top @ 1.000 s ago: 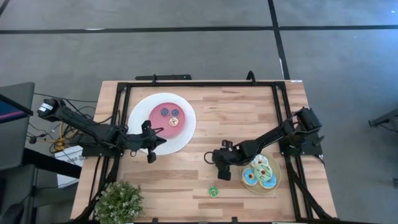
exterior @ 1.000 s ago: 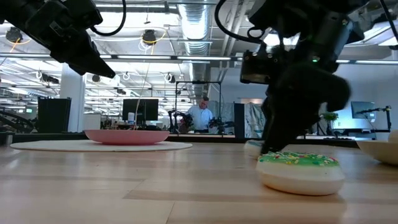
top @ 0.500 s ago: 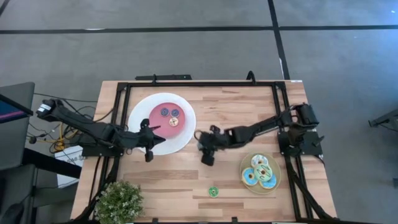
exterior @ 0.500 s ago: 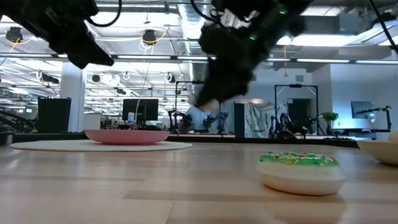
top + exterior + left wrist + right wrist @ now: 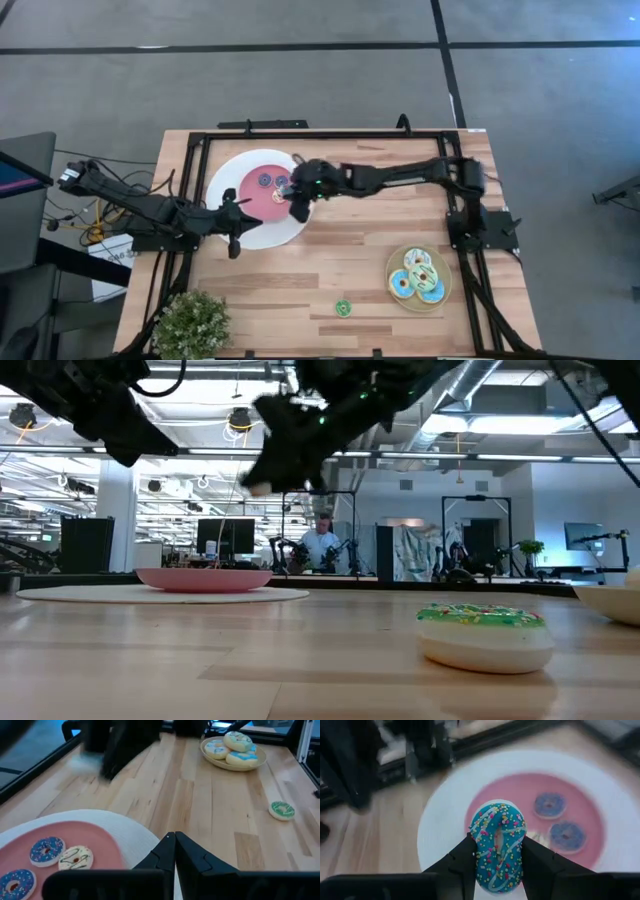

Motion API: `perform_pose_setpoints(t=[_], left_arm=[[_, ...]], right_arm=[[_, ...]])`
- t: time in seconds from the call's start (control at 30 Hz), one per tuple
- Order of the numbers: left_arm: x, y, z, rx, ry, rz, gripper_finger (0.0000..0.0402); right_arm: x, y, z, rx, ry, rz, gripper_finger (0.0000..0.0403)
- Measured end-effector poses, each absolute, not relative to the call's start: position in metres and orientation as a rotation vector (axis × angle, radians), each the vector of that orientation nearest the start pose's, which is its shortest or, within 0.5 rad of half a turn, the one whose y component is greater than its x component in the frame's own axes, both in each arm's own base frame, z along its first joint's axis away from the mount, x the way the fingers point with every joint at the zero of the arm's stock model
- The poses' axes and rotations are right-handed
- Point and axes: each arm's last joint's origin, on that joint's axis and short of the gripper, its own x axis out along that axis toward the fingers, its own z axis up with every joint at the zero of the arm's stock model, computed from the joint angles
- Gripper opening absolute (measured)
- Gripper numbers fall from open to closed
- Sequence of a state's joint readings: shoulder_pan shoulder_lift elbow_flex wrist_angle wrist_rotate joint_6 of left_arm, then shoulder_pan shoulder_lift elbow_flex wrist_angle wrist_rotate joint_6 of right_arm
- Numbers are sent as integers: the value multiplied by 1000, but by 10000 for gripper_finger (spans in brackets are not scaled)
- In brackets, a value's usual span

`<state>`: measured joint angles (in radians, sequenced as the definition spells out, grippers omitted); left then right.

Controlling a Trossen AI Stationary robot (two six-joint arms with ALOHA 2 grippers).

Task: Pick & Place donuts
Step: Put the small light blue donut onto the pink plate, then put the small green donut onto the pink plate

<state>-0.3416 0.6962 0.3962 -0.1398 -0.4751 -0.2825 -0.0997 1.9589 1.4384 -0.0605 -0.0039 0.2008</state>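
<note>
Over the white plate (image 5: 227, 185), right tool (image 5: 498, 851) grips teal donut (image 5: 498, 845).

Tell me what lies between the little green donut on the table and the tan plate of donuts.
Nothing: in the high view, only bare wood lies between the green donut and the tan plate. The left wrist view shows the same gap.

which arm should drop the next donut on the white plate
Right: the right gripper holds a teal donut above the white plate. The left gripper is shut and empty over the plate.
</note>
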Motion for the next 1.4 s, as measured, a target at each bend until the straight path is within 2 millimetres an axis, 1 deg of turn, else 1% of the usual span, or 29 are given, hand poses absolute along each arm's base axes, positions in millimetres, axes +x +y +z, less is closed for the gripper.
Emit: perform_pose_setpoints(t=[0.03,0.07,0.17,0.3,0.37,0.4,0.5,0.6,0.73,1.07,1.2,1.4], left_arm=[[148,-39,219,-105,374,185,2],[148,-39,219,-102,370,184,2],[146,-39,222,-110,357,165,2],[144,-40,222,-124,363,123,2],[144,-40,223,-130,363,104,2],[143,-40,223,-131,362,98,2],[143,-40,224,-130,357,88,2],[142,-40,224,-119,358,79,2],[142,-40,224,-111,358,72,2],[142,-40,224,-108,359,71,2],[142,-40,224,-108,359,71,2],[142,-40,224,-108,359,71,2]], right_arm=[[449,-46,221,230,575,-141,116],[455,-47,213,235,620,-138,116],[485,-50,195,227,632,-133,119],[520,-54,188,192,601,-122,125],[529,-56,182,187,635,-125,129],[536,-57,178,187,626,-125,132],[547,-60,163,191,667,-130,141],[553,-64,155,208,685,-142,153],[554,-67,142,211,741,-153,175],[552,-71,143,206,749,-184,230],[551,-71,142,206,766,-187,239],[551,-74,141,208,769,-191,240]])
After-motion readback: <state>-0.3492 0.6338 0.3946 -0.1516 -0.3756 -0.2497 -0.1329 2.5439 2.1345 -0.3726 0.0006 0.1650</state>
